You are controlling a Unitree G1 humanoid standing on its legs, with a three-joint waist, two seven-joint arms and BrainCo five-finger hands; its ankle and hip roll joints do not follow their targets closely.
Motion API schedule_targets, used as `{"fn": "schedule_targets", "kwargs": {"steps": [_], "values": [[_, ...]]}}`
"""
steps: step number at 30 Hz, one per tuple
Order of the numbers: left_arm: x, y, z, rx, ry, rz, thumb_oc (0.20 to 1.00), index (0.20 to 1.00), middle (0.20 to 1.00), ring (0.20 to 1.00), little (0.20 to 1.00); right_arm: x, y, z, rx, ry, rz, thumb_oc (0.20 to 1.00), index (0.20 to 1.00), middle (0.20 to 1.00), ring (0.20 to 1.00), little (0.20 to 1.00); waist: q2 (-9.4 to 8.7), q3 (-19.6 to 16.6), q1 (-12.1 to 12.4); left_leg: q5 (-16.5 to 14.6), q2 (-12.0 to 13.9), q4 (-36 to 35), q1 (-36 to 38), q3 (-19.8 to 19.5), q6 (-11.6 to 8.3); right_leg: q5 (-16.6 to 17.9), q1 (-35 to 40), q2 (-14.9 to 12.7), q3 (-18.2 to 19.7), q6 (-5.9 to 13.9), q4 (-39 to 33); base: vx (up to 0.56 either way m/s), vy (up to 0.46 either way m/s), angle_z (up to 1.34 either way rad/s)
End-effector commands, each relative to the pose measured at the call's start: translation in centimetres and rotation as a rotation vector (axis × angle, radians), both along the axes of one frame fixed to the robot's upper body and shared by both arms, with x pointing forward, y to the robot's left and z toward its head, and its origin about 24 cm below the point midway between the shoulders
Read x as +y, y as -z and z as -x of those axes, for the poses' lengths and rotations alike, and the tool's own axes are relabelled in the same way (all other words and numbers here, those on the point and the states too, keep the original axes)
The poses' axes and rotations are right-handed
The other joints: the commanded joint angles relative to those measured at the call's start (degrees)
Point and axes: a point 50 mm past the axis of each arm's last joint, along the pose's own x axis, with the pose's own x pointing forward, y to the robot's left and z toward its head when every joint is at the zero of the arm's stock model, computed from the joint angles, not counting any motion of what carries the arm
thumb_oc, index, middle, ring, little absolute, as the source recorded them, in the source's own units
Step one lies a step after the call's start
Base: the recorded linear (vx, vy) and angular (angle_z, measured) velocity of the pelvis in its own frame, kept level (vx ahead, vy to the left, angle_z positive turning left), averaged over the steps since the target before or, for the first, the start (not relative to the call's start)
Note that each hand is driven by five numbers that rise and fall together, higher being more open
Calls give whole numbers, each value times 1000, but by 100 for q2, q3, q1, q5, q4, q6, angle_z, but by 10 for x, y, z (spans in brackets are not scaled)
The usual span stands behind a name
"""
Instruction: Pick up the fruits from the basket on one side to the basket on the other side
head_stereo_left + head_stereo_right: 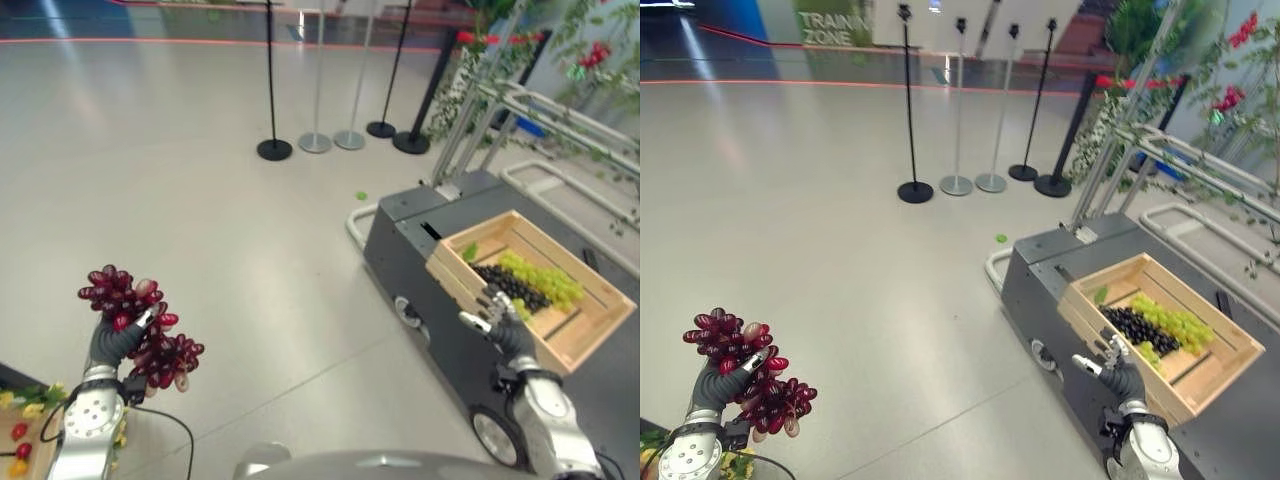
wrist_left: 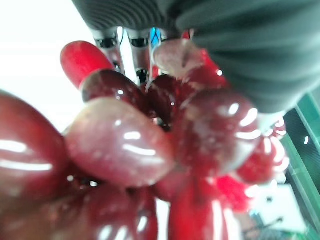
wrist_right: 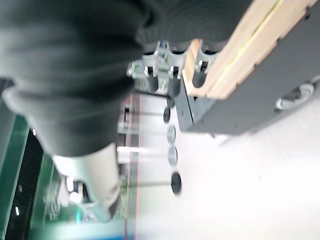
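Eye views: the left hand (image 1: 115, 340), raised over the floor (image 1: 200, 200), clasps red grapes (image 1: 140, 325). The right hand (image 1: 497, 318) reaches to the crate (image 1: 590, 330), fingers relaxed. Left wrist view: grapes press against its fingers (image 2: 107, 42). Right wrist view: straight fingers (image 3: 172, 75) beside the crate's edge.

Grey cart (image 1: 420, 250) — wooden crate (image 1: 590, 330) on top

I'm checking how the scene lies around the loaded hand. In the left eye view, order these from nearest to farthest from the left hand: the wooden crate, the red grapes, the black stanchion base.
1. red grapes: held in the left hand, lower left.
2. black stanchion base: on the floor, beyond the hand.
3. wooden crate: on the dark cart, far right.
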Motion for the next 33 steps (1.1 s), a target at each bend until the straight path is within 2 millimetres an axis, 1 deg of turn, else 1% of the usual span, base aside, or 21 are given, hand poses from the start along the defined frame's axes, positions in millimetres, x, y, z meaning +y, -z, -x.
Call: {"fn": "schedule_targets", "kwargs": {"steps": [1, 3, 4, 5, 7, 8, 10, 11, 13, 14, 17, 19, 21, 23, 24, 26, 27, 28, 29, 30, 33], "values": [[-12, -51, -25, -242, 128, -105, 200, 200, 200, 200, 200, 1, -29, -21, -152, -75, 12, 1000, 1000, 1000, 1000, 1000, 142, -128, -265, 168, -72, -535, 147, -273, -364, 299, -669, 1023, 917, -208, -1264, 192, 226, 58], [-19, -47, -25, -271, 154, 4, 200, 200, 200, 200, 200, 7, -29, -16, -135, -169, 15, 1000, 1000, 1000, 1000, 1000, 144, -88, -443, 161, -235, -534, 218, -901, -313, 189, -904, 1566, 1558, -360, -1409, 176, 80, 108], [-19, -47, -25, -271, 154, 4, 200, 200, 200, 200, 200, 8, -29, -16, -135, -170, 15, 1000, 1000, 1000, 1000, 1000, 136, -105, -464, 189, -247, -543, 193, -916, -312, 214, -915, 1552, 1545, -361, -1432, 116, 7, 148], [-21, -45, -24, -270, 168, 31, 200, 200, 200, 200, 200, 7, -29, -13, -124, -197, 28, 1000, 1000, 1000, 1000, 1000, 122, -76, -524, 191, -295, -520, 207, -1106, -312, 244, -975, 1688, 1801, -351, -1566, 168, -27, 121], [-30, -42, -31, -276, 213, 105, 200, 200, 200, 200, 200, 6, -33, -9, -105, -272, 98, 1000, 1000, 1000, 1000, 1000, 82, -15, -734, 184, -444, -445, 238, -1972, -296, 343, -1209, 2188, 3053, -268, -1815, 173, -53, 99], [-30, -42, -31, -277, 214, 105, 200, 200, 200, 200, 200, 6, -33, -9, -106, -272, 98, 1000, 1000, 1000, 1000, 1000, 67, -24, -749, 212, -462, -450, 216, -1985, -297, 361, -1223, 2166, 3047, -264, -1826, 49, -55, 161], [-37, -41, -37, -269, 254, 104, 200, 200, 200, 200, 200, 5, -39, -9, -112, -311, 143, 1000, 1000, 1000, 1000, 1000, -2, 12, -818, 191, -614, -395, 214, -2617, -264, 404, -1165, 2449, 3815, -188, -1871, 35, -125, 245], [-47, -40, -44, -272, 287, 120, 200, 200, 200, 200, 200, 7, -46, -13, -138, -333, 156, 1000, 1000, 1000, 1000, 1000, -67, -18, -741, 247, -690, -344, 111, -3159, -316, 178, -992, 2506, 4080, -246, -1839, 16, -238, 216], [-51, -41, -46, -283, 301, 132, 200, 200, 200, 200, 200, 8, -48, -16, -149, -337, 157, 1000, 1000, 1000, 1000, 1000, -84, -51, -732, 329, -709, -388, 41, -3369, -385, 95, -946, 2422, 3956, -302, -1825, 38, -235, 227], [-58, -39, -51, -297, 305, 165, 200, 200, 200, 200, 200, 13, -49, -23, -166, -339, 141, 1000, 1000, 1000, 1000, 1000, -59, -132, -605, 385, -591, -454, 2, -3618, -513, 7, -823, 2408, 3710, -363, -1813, 84, -189, 247], [-66, -38, -56, -302, 335, 209, 200, 200, 200, 200, 200, 13, -53, -26, -190, -328, 150, 1000, 1000, 1000, 1000, 1000, -5, -211, -572, 457, -434, -495, -105, -3907, -693, -173, -663, 2340, 3350, -439, -1869, 66, -267, 179], [-73, -38, -59, -310, 364, 229, 200, 200, 200, 200, 200, 9, -54, -27, -202, -293, 142, 1000, 1000, 1000, 1000, 1000, 60, -233, -512, 664, -216, -625, -296, -4064, -850, -297, -520, 2333, 2951, -521, -1945, -61, -360, 223], [-77, -41, -64, -330, 364, 244, 200, 200, 200, 200, 200, 4, -59, -32, -235, -224, 153, 1000, 1000, 1000, 1000, 1000, 177, -209, -468, 1107, 111, -999, -594, -4156, -1088, -416, -360, 2420, 2303, -618, -2121, -168, -357, 193], [-80, -42, -69, -337, 367, 250, 200, 200, 200, 200, 200, -1, -64, -36, -261, -183, 170, 1000, 1000, 1000, 1000, 1000, 217, -122, -537, 1303, 297, -1144, -887, -3557, -1094, -467, -303, 2370, 1982, -643, -2145, -127, -111, 191], [-81, -42, -69, -339, 368, 250, 200, 200, 200, 200, 200, -1, -64, -36, -262, -183, 170, 1000, 1000, 1000, 1000, 1000, 218, -136, -552, 1337, 283, -1147, -923, -3575, -1096, -440, -329, 2358, 1967, -634, -2156, -80, -32, 131], [-83, -38, -72, -331, 351, 276, 200, 200, 200, 200, 200, -8, -61, -36, -257, -115, 197, 1000, 1000, 1000, 1000, 1000, 235, -49, -692, 1429, 817, -1380, -1072, -1492, -1028, -439, -134, 2142, 1362, -555, -2241, -119, 12, 132], [-81, -36, -71, -324, 344, 279, 200, 200, 200, 200, 200, -10, -59, -34, -248, -100, 197, 1000, 1000, 1000, 1000, 1000, 227, -30, -714, 1463, 904, -1300, -1114, -1100, -1048, -408, -100, 2060, 1250, -540, -2278, -94, 30, 136], [-81, -36, -71, -325, 344, 279, 200, 200, 200, 200, 200, -10, -59, -34, -249, -100, 197, 1000, 1000, 1000, 1000, 1000, 227, -38, -717, 1478, 900, -1294, -1139, -1104, -1045, -388, -115, 2059, 1247, -538, -2288, -64, 21, 148], [-80, -35, -70, -322, 341, 282, 200, 200, 200, 200, 200, -10, -58, -33, -247, -101, 200, 1000, 1000, 1000, 1000, 1000, 221, -36, -720, 1470, 995, -1159, -1121, -810, -1074, -351, -89, 1985, 1110, -541, -2324, -94, 7, 123], [-76, -33, -66, -313, 327, 279, 200, 200, 200, 200, 200, -11, -56, -32, -235, -97, 200, 1000, 1000, 1000, 1000, 1000, 171, -51, -638, 1110, 1005, -709, -994, -671, -1072, -327, 9, 1840, 791, -603, -2405, -76, 14, 104], [-75, -29, -63, -294, 320, 281, 200, 200, 200, 200, 200, -10, -50, -29, -213, -84, 205, 1000, 1000, 1000, 1000, 1000, 161, -158, -604, 977, 1093, -824, -759, -482, -1100, -323, 203, 1771, 493, -614, -2545, 25, 54, 64]]}}
